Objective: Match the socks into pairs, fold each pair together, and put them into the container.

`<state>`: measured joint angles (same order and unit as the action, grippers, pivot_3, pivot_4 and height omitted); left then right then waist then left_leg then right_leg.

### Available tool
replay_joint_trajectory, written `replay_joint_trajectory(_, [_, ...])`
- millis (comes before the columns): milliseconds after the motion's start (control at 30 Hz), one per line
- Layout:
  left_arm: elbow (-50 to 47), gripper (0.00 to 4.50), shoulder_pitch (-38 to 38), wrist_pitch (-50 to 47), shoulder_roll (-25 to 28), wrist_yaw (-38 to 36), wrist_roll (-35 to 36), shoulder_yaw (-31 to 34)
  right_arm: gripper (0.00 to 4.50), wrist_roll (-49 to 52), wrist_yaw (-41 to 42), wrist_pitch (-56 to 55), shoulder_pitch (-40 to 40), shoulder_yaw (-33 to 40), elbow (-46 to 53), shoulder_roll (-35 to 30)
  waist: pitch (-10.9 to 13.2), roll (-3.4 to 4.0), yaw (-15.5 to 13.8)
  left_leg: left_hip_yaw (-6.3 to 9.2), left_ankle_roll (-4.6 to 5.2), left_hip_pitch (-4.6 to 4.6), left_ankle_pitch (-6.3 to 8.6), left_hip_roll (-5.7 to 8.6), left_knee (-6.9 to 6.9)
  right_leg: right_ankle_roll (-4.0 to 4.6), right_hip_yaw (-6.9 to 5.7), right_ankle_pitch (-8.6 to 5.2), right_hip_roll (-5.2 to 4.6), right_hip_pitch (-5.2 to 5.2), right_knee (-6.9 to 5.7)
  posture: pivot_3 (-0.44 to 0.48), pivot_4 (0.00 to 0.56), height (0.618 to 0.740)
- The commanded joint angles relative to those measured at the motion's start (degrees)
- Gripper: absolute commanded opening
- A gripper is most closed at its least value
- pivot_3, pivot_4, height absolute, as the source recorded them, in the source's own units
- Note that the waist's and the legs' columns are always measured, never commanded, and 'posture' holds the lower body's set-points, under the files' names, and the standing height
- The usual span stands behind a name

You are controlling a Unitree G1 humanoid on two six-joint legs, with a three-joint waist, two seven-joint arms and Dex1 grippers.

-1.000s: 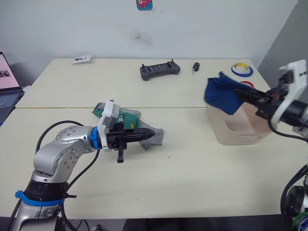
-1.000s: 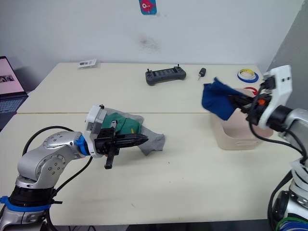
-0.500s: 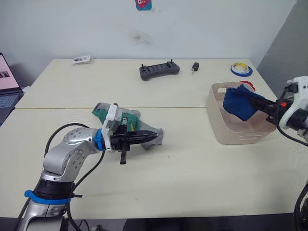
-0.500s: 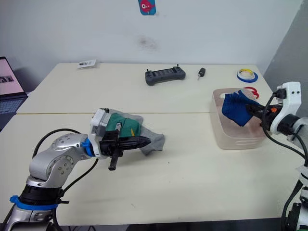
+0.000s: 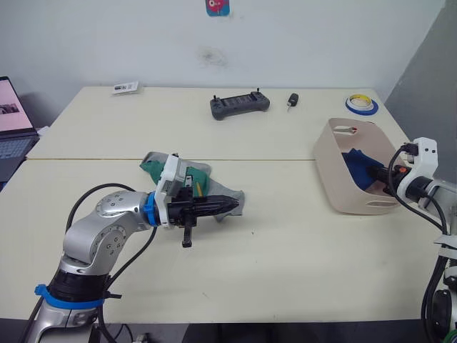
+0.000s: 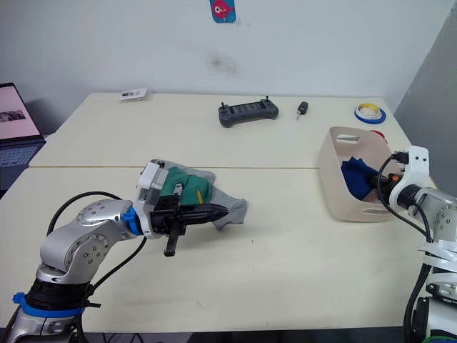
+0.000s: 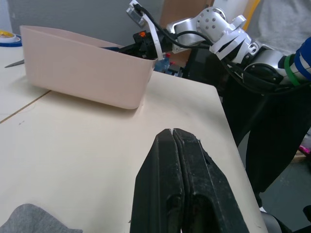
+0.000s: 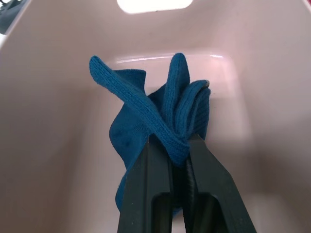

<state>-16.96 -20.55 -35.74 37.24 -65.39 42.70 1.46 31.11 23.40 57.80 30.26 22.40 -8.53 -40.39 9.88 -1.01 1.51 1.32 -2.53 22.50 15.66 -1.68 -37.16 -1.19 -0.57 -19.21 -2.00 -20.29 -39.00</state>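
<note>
Nearest, on the front half of the pale cream table: the left gripper, its two black fingers pressed flat together with nothing between them, pointing toward the robot's right well above the tabletop. Right behind it, overlapping the fingers' tips in the head views, a flat light grey fabric sock, and just beyond that a crumpled green fabric sock with a small yellow mark, partly hidden by the white wrist housing (how many socks lie in this heap, cannot tell). Over at the robot's right edge of the table, well apart from the heap: the pale pink-beige rectangular plastic tub with rounded corners, tipped up so that its open mouth faces toward the right arm, a slot handle cutout visible in its far wall. Inside the tub, the right gripper clamped on a bunched dark blue ribbed fabric sock bundle, held near the tub's bottom wall. Farther back, near the far edge of the table: a dark grey handheld controller with two short antennas, a small black key fob beside it, a roll of tape with blue and yellow rim behind the tub, and a small white printed card. At the far left, an open laptop with a pink screen.
</note>
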Motion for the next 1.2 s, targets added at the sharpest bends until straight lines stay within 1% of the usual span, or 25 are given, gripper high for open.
replay_joint_trajectory(33, [-1.8, 0.0, -1.1, 0.1, -0.5, 0.3, 0.9, -0.3, 0.01, -1.7, -0.8, -0.2, 0.5, -0.6, -1.0, -0.5, 0.0, -0.01, 0.0, 0.0, 0.01, -0.04, 0.01, 0.0, 0.0, -0.01, 0.0, 0.01, 0.0, 0.04, 0.0, 0.0, 0.15, 0.74])
replay_joint_trajectory(133, [-1.4, 0.0, -0.8, 0.4, -0.5, -0.1, 0.5, -0.2, 0.01, -1.6, -0.5, 1.0, 0.4, -1.4, 1.2, -0.3, 0.0, -0.01, 0.0, 0.0, 0.0, -0.1, 0.0, 0.0, 0.0, -0.02, 0.01, 0.01, 0.01, 0.09, -0.01, 0.0, 0.15, 0.74])
replay_joint_trajectory(300, [-1.9, 0.0, -0.4, 0.2, -0.4, 0.2, 0.5, -0.1, 0.01, -0.7, -2.0, 3.9, -0.9, -1.6, 7.1, 0.9, 0.0, -0.01, 0.0, 0.0, -0.03, -0.07, -0.02, -0.01, 0.03, -0.02, 0.02, 0.01, 0.01, 0.05, 0.01, 0.0, 0.15, 0.74])
replay_joint_trajectory(433, [-2.1, 0.0, -0.6, 0.1, -0.7, 0.6, 0.4, -0.4, 0.01, -1.8, -3.5, 4.3, -1.8, -2.4, 10.1, 1.3, 0.0, 0.0, -0.1, 0.0, -0.04, -0.02, -0.02, 0.0, 0.03, -0.02, 0.01, 0.01, 0.0, 0.01, 0.02, 0.0, 0.15, 0.74])
replay_joint_trajectory(500, [-2.1, 0.0, -0.7, 0.1, -0.9, 0.8, 0.4, -0.6, 0.67, -2.3, -4.0, 4.0, -2.0, -2.8, 10.9, 1.3, 0.0, 0.0, -0.1, 0.0, -0.04, 0.0, -0.02, 0.01, 0.03, -0.02, 0.01, 0.01, -0.01, 0.01, 0.03, 0.0, 0.15, 0.74])
replay_joint_trajectory(567, [-2.2, 0.0, -1.4, 0.0, -1.4, 1.4, 0.8, -0.6, 1.2, -3.2, -4.5, 3.4, -2.1, -3.3, 11.6, 1.1, 0.0, 0.0, -0.1, -0.01, -0.04, 0.0, -0.02, 0.02, 0.02, -0.02, 0.02, 0.01, -0.02, 0.01, 0.03, 0.0, 0.15, 0.74])
replay_joint_trajectory(767, [-3.1, 0.0, -2.6, -0.1, -3.0, 3.3, 1.9, 0.2, 3.33, -4.6, -4.2, 3.1, -2.2, -4.4, 13.8, 0.6, 0.0, 0.0, 0.0, 0.0, -0.04, -0.01, -0.02, 0.01, 0.04, -0.02, 0.02, 0.01, 0.0, 0.0, 0.02, 0.0, 0.15, 0.74])
replay_joint_trajectory(867, [-3.9, 0.0, -4.7, 0.0, -3.0, 4.4, 1.3, -0.4, 4.37, -5.5, -4.0, 2.7, -2.4, -5.2, 15.0, 0.2, 0.0, 0.0, 0.0, -0.01, -0.06, 0.0, -0.03, 0.01, 0.04, -0.02, 0.02, 0.01, 0.0, -0.01, 0.02, 0.0, 0.15, 0.74])
replay_joint_trajectory(900, [-4.1, 0.0, -5.8, -0.1, -2.9, 4.8, 0.7, -0.9, 4.47, -5.8, -4.0, 2.6, -2.4, -5.3, 15.4, 0.1, 0.0, 0.0, 0.0, -0.01, -0.06, 0.0, -0.03, 0.01, 0.04, -0.02, 0.02, 0.01, -0.01, -0.01, 0.02, 0.0, 0.15, 0.74])
replay_joint_trajectory(1100, [-4.3, 0.0, -11.4, 0.0, -4.3, 7.2, -2.4, -4.3, 4.47, -7.4, -3.8, 1.4, -2.4, -6.4, 17.4, -1.0, 0.0, 0.0, -0.1, -0.01, -0.08, 0.0, -0.05, 0.04, 0.02, -0.02, 0.03, 0.01, -0.01, 0.0, 0.02, 0.0, 0.15, 0.74])
replay_joint_trajectory(1200, [-4.3, 0.0, -13.8, -0.3, -6.6, 9.1, -2.8, -6.1, 4.47, -8.9, -2.7, -0.4, -3.2, -7.7, 19.7, -2.6, 0.0, 0.0, -0.1, -0.02, -0.09, 0.02, -0.05, 0.03, 0.03, -0.02, 0.03, 0.01, 0.0, -0.02, 0.03, 0.0, 0.15, 0.74])
